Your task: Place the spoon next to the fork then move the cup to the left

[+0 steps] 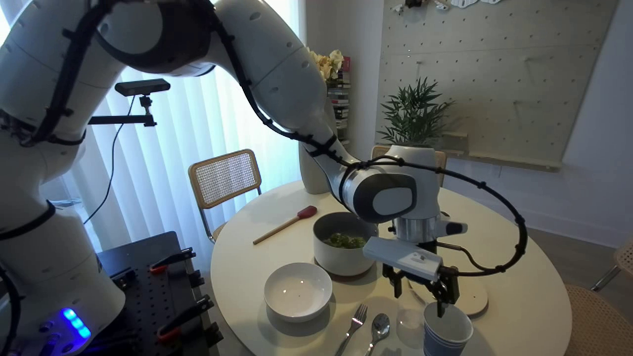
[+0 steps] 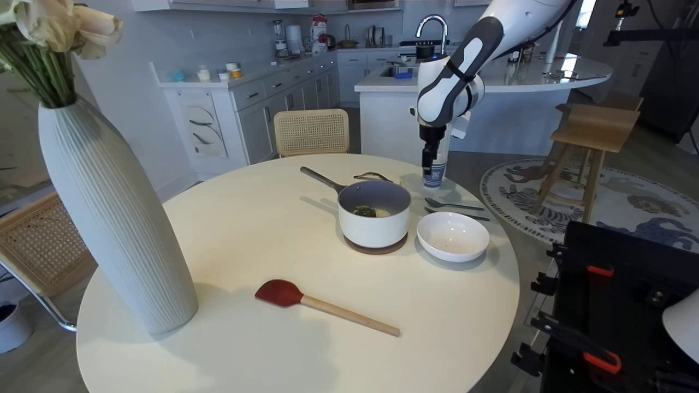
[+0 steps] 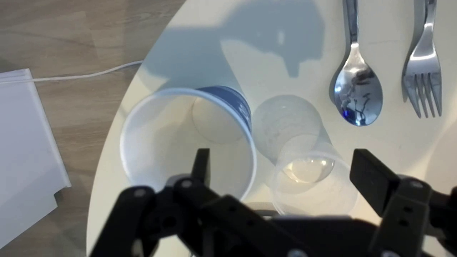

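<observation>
- Gripper (image 3: 285, 167): jaws wide apart, nothing held, pointing down over two cups. One jaw overlaps mouth of paper cup (image 3: 167, 135) in wrist view; can't tell if above rim or dipped in.
- Paper cup: upright, blue-patterned outside, white inside, near table edge.
- Clear cup (image 3: 314, 189): upright, just beside paper cup, btwn the jaws in wrist view. Can't tell which cup the task means.
- Spoon (image 3: 358, 94): flat on table (image 2: 235, 229), near clear cup; fork (image 3: 425, 71) next to it, approx parallel, small gap, heads same way.
- Bowl (image 1: 298, 289): white, near fork.
- Pot (image 1: 341, 257): white outside, grey inside, w/ green food, on brown trivet (image 2: 377, 250), just beside bowl.
- Spatula (image 2: 349, 315): red head, wood handle, lying flat, apart from pot.
- Vase (image 2: 117, 218): tall, ribbed, w/ pale flowers (image 2: 63, 27), on table.
</observation>
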